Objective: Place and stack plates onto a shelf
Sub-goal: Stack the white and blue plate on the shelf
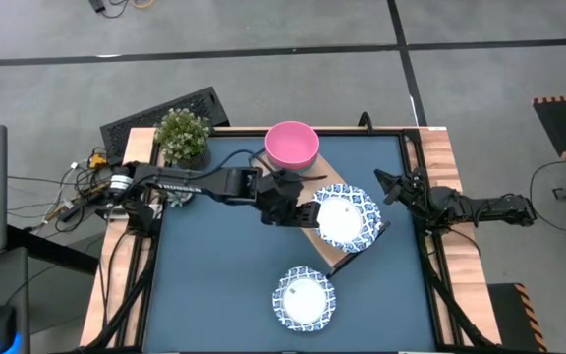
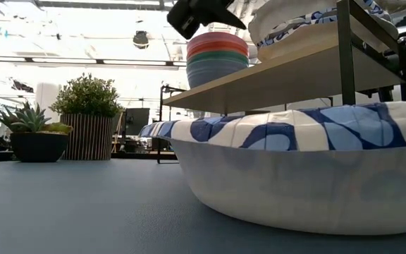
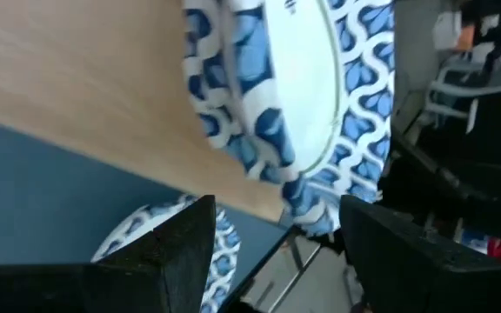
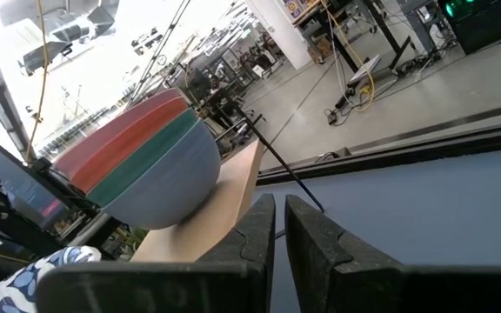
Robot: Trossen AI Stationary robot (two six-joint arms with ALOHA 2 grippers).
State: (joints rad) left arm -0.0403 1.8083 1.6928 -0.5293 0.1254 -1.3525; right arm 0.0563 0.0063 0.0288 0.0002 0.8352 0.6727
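Because the plate [image 1: 304, 299] on the surface [image 1: 214, 285] is thin and flexible, pinch its patterned rim; left claw [image 1: 298, 214] stands wide.

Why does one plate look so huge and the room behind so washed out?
Low view: the plate on the table lies right by the lens, filling the frame, and bright ceiling lights bleach the room behind. Left wrist view: the plates on the shelf look smeared. High view: evenly lit.

Plates [image 1: 345, 217] on shelf [image 1: 314, 220], another plate [image 1: 304, 299] before it.
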